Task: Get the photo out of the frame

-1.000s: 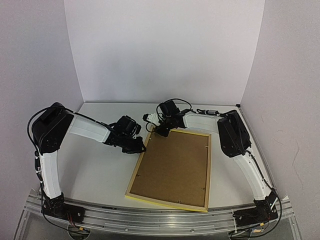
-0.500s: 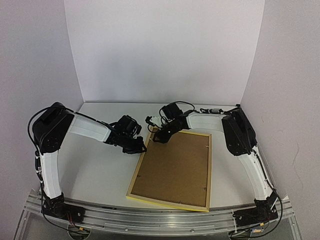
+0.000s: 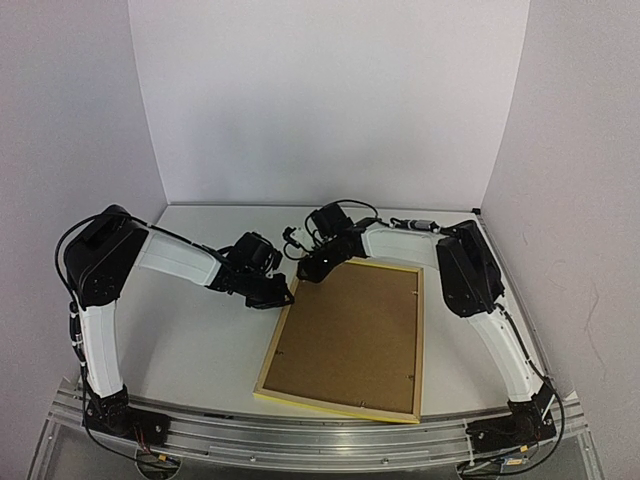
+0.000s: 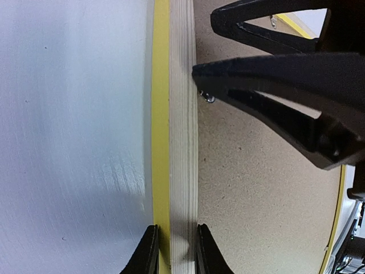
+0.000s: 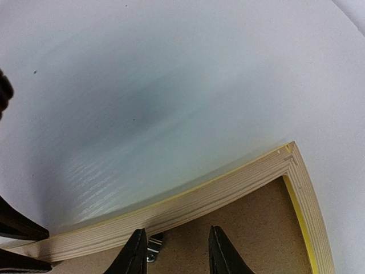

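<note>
Two claws are working at the frame point(image 3: 417, 340), which is lying face down on the desk point(image 3: 190, 340), reaching from the middle to the near edge. The left claw point(image 4: 173, 254) is squeezing the frame's left side rail, close to its far left corner, and it is holding just as tight as a moment ago. The right claw point(image 5: 175, 240) is the one that is moving. A second ago it was sitting at the frame's far left corner. Then it was reaching a bit further in over the brown backing board point(image 3: 350, 340), and now it is sliding back toward the left rail. Its fingers are standing apart and are gripping nothing. A small metal tab point(image 5: 153, 248) is lying between them, right beside one finger, where the board is meeting the rail. The frame is not shifting on the desk, and the board is still sitting flat inside it. The photo is not showing at all; I am guessing it is hiding under the board, picture side down. That little back and forth is looking to me like the right claw trying to push the tab out of the way while the left claw is keeping the frame from sliding. Nothing is lifting yet, so the photo is still shut in and the job is only starting
</note>
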You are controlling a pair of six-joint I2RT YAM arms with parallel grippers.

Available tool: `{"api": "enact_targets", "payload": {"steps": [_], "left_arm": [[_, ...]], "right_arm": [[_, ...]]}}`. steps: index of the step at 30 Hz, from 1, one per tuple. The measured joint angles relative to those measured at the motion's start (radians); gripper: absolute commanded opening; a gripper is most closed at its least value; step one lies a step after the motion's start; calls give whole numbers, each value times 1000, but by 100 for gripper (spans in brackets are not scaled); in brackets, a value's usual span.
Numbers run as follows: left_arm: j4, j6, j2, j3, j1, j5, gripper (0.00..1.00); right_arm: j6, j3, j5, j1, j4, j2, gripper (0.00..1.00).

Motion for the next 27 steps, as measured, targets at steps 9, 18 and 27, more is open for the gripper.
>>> {"api": "enact_targets", "payload": {"steps": [9,18,27], "left_arm": [[25,-15,-10,-24,-2,0,0],[22,-29,-12,-24,-8,2,0],[21,-38,-13,-24,-9,2,0]], "right_arm": [[37,-56,20,-5,54,-9,34],[60,-118,-41,-11,91,-39,34],[77,-135,-56,-1,87,-50,34]]}}
